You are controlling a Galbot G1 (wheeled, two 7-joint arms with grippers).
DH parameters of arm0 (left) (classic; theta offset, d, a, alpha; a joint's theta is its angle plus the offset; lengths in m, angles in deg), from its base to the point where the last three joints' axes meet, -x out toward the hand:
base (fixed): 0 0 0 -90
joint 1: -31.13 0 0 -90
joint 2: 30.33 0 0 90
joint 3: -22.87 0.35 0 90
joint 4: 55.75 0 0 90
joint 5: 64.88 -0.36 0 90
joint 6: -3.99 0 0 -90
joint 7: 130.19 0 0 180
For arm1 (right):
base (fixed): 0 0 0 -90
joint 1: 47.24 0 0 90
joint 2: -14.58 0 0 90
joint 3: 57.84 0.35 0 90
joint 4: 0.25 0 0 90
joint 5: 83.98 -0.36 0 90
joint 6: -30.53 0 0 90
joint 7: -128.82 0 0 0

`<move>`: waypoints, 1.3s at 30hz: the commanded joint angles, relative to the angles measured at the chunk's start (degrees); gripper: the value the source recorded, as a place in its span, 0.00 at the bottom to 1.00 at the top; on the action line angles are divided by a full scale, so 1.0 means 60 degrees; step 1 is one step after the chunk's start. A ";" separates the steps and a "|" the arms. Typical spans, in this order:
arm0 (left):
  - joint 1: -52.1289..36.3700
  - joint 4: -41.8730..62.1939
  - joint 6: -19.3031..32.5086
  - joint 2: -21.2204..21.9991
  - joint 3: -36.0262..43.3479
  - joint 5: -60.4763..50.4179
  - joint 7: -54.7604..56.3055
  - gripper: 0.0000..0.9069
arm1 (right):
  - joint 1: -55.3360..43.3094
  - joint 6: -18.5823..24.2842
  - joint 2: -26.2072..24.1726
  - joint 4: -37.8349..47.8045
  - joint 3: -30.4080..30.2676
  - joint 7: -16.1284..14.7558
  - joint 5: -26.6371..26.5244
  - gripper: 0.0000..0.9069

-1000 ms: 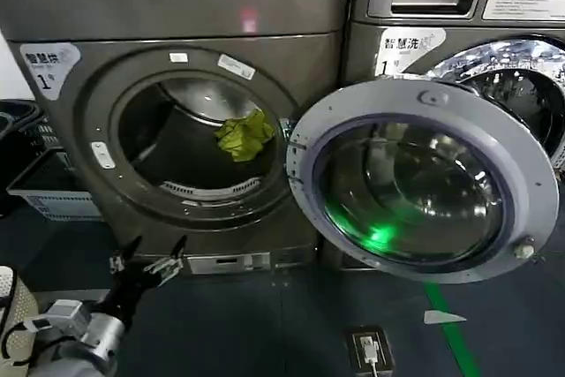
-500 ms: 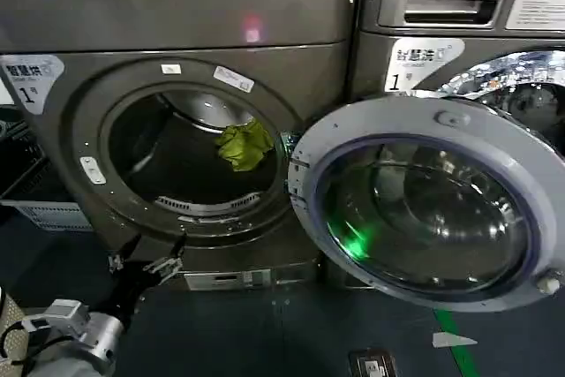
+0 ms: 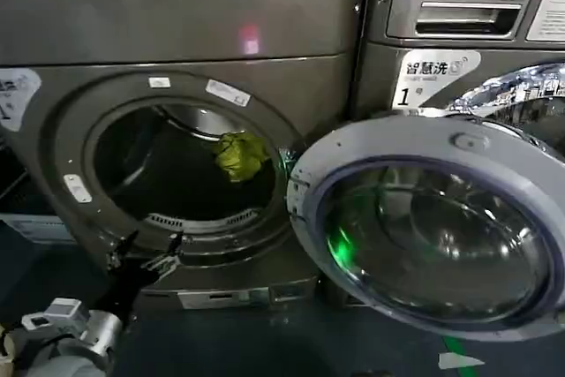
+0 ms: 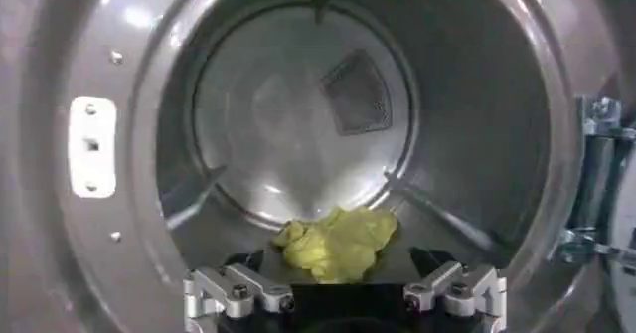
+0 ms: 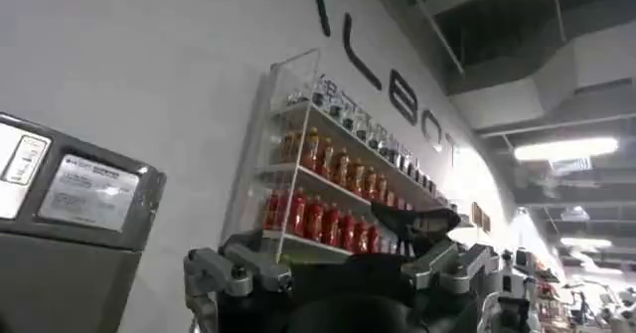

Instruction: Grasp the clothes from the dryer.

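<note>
- Left gripper (image 3: 144, 251): fingers spread apart, holding nothing, low in front of the dryer (image 3: 177, 15), just below the port's lower rim. Wrist view (image 4: 343, 290) looks straight into the drum.
- Clothes (image 3: 240, 154): small yellow-green bunch inside the steel drum, toward the port's right side in head view; in wrist view (image 4: 336, 244) it lies on the drum floor just beyond the fingertips, not touched.
- Dryer door (image 3: 433, 227): swung wide open to the right, glass w/ green glint, covering the lower front of the LG machine (image 3: 463, 6).
- Port is unblocked betw. gripper & clothes.
- Right gripper (image 5: 338, 265): raised, facing a wall shelf of red bottles (image 5: 318, 216); fingers apart, holding nothing.
</note>
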 commanded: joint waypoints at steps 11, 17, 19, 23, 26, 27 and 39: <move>0.0011 0.0024 0.0090 -0.0014 0.0000 -0.0059 -0.0053 1.00 | -0.0019 0.0016 0.0023 -0.0025 -0.0026 -0.0004 0.0003 1.00; 0.0019 0.0024 0.0090 -0.0016 0.0010 -0.0054 -0.0064 1.00 | -0.0023 0.0017 0.0045 -0.0041 -0.0034 -0.0007 -0.0003 1.00; 0.0034 0.0035 0.0094 -0.0006 0.0012 -0.0071 -0.0067 1.00 | -0.0025 0.0018 0.0050 -0.0041 -0.0034 -0.0009 -0.0002 1.00; 0.0028 0.0033 0.0091 -0.0014 0.0010 -0.0060 -0.0072 1.00 | -0.0040 0.0016 0.0084 -0.0057 -0.0057 -0.0015 0.0001 1.00; 0.0026 0.0027 0.0089 -0.0006 0.0007 -0.0057 -0.0073 1.00 | -0.0059 0.0014 0.0089 -0.0062 -0.0078 -0.0023 0.0007 1.00; 0.0029 0.0025 0.0089 -0.0003 0.0007 -0.0060 -0.0076 1.00 | -0.0062 0.0015 0.0092 -0.0067 -0.0085 -0.0024 0.0006 1.00; 0.0057 -0.0012 0.0092 0.0005 0.0003 -0.0070 -0.0088 1.00 | -0.0124 0.0020 0.0107 -0.0051 -0.0129 -0.0031 -0.0001 1.00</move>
